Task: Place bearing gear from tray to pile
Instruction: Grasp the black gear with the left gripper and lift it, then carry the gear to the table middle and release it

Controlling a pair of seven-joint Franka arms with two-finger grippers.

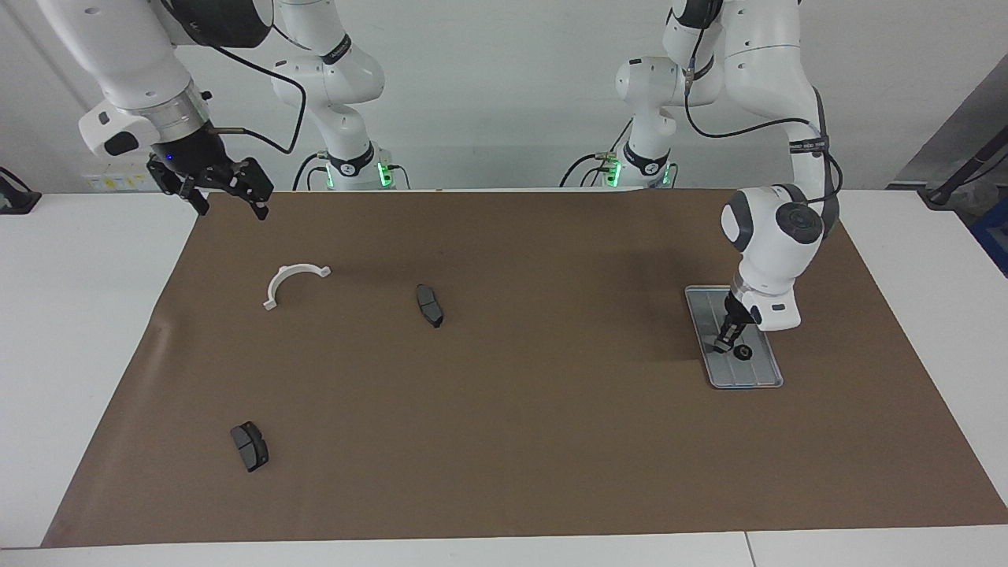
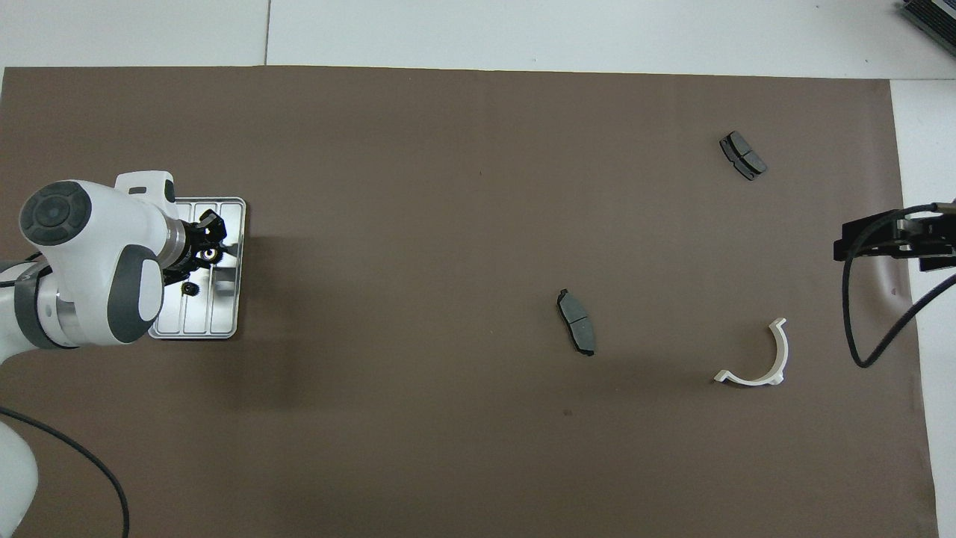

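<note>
One small black round gear [image 1: 741, 353] sits just beside our left gripper [image 1: 723, 344] in the grooved silver-grey metal tray [image 1: 768, 378]; finger state unclear. Pickup step; can't tell whether grasp is made. Right gripper [image 1: 228, 201] waits.

no legible text, perhaps too small

Metal tray shone on a matt brown table cover.
The tray [image 2: 224, 317], at the left of the overhead frame, was silver-grey metal, grooved and glossy enough to mirror the light. The table cover [image 1: 504, 441] looked like smooth matt brown paper or cloth. The arc-shaped bracket [image 1: 293, 283], upper left of the facing frame, looked like white plastic. Two curved pads [image 1: 429, 305] [image 1: 250, 446] were dull dark grey. The left gripper [image 1: 728, 340] was black over glossy white casing.
</note>
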